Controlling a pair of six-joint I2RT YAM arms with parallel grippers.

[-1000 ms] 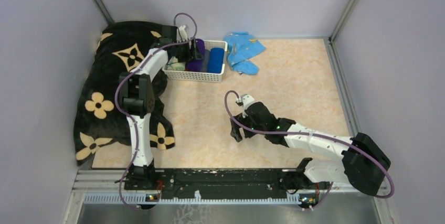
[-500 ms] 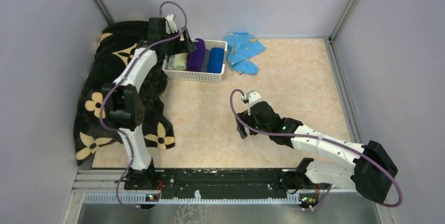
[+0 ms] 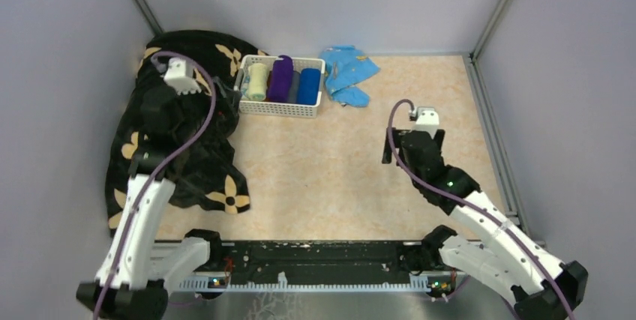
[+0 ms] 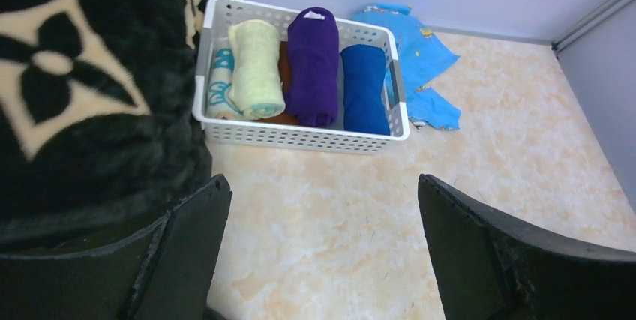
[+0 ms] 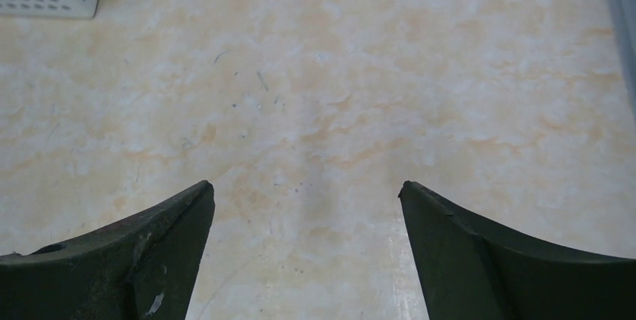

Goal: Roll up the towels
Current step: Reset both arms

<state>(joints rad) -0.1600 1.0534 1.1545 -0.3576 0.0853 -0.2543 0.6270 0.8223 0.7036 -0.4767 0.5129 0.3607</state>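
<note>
Several rolled towels lie side by side in a white basket (image 3: 279, 107) at the back, among them pale yellow (image 3: 257, 80), dark purple (image 3: 281, 77), royal blue (image 3: 308, 85). The left wrist view shows them too: yellow (image 4: 255, 65) with a teal-marked one at its left, purple (image 4: 313, 65), blue (image 4: 364, 88). My left gripper (image 3: 196, 94) hangs open and empty over the blanket, left of and nearer than the basket (image 4: 300, 137). My right gripper (image 3: 414, 142) is open and empty above bare table at the right.
A black blanket with tan flowers (image 3: 172, 133) covers the left side, also in the left wrist view (image 4: 75, 95). A light blue cloth (image 3: 346, 73) lies right of the basket. Grey walls enclose the table on three sides.
My left gripper has pulled back from the basket to the left, over the blanket. My right gripper has moved from the table's middle to the right and farther back.
</note>
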